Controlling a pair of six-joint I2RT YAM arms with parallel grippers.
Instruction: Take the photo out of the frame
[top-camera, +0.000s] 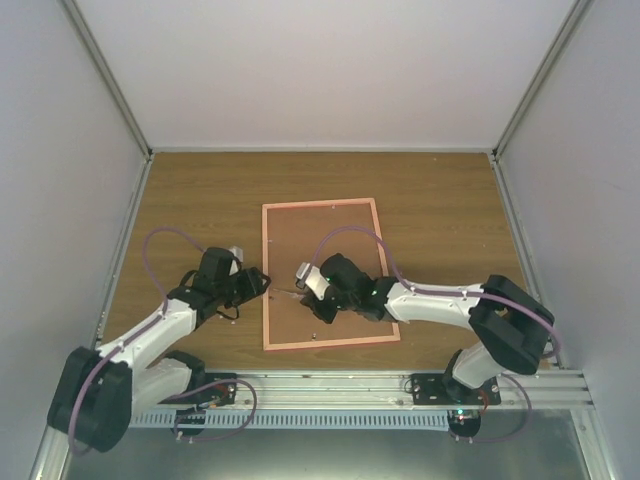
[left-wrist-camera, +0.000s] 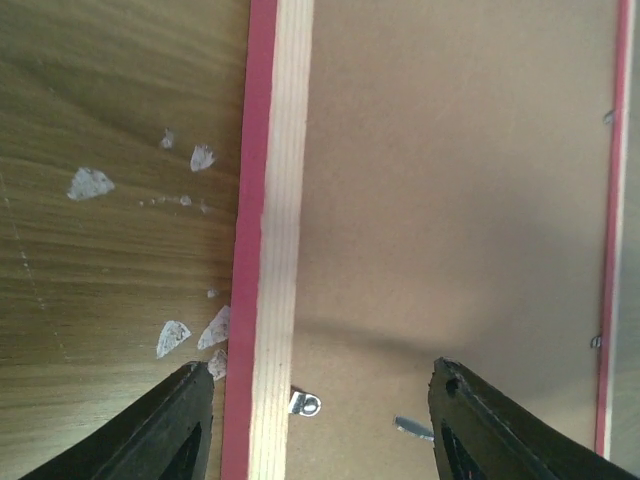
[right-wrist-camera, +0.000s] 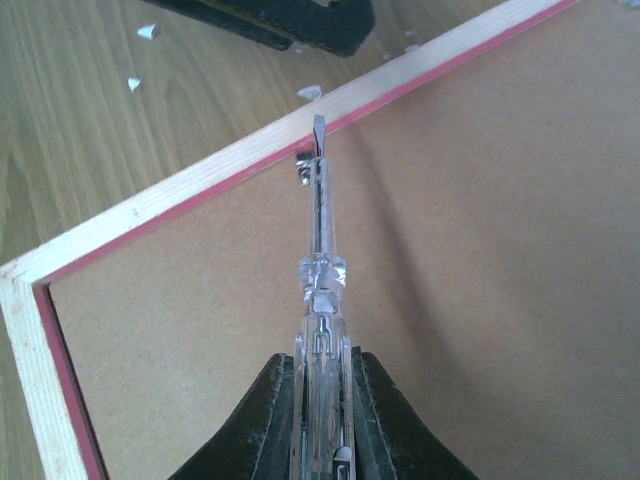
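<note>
frame (top-camera: 267, 285) face-down, backing board (top-camera: 320, 235) seated inside | left gripper (left-wrist-camera: 320, 405) spread wide astride frame rail | right gripper (right-wrist-camera: 322, 375) clenched on screwdriver (right-wrist-camera: 320, 230), tip at metal tab (right-wrist-camera: 303, 160)

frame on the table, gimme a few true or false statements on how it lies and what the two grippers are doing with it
1. The frame lies face down, with its brown backing board turned up. True.
2. The right gripper is empty. False: its jaws are shut on a clear-handled screwdriver.
3. The screwdriver's tip sits at a small metal tab by the frame's rail. True.
4. The left gripper is clamped on the frame's rail. False: its jaws stand open and straddle the rail, one finger over the table and the other over the backing board.
</note>
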